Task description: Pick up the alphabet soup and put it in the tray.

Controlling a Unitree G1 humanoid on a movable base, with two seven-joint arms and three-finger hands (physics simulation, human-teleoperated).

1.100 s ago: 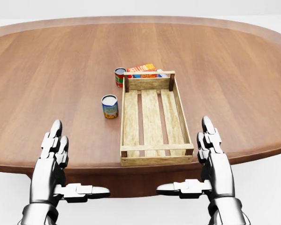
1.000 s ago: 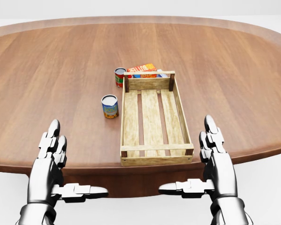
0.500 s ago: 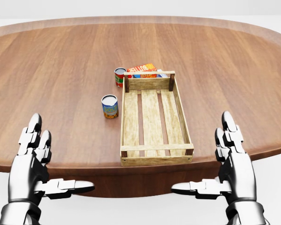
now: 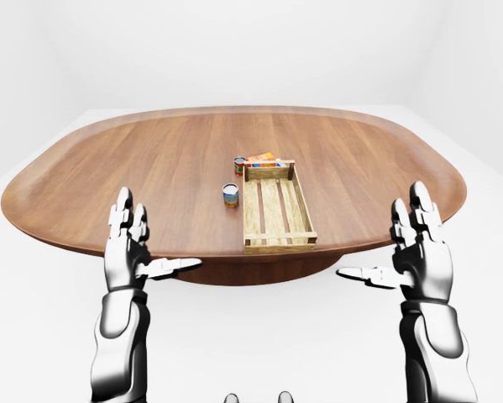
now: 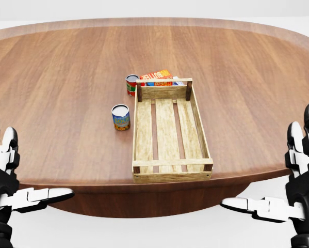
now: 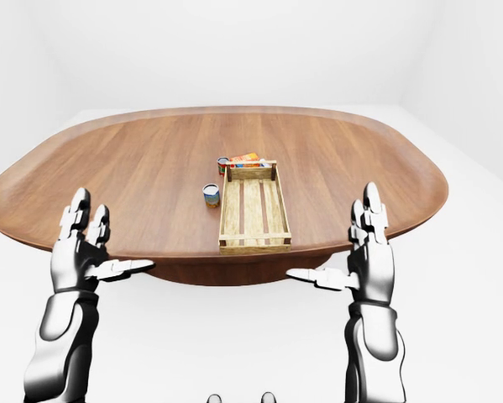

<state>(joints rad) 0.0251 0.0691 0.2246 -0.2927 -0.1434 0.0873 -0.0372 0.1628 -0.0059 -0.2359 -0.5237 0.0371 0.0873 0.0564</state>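
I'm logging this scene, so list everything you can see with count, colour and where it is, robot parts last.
Table: one, brown wood, oval, fills the head view.
Tray: one, pale slatted wood, empty, near the table's bottom edge.
Blue can: one, blue and yellow label, upright, just left of the tray.
Red can: one, red label, upright, by the tray's top left corner.
Box: one, orange and red, past the tray's top end.
Left hand: one, silver, open, off the table's edge, lower left.
Right hand: one, silver, open, lower right.
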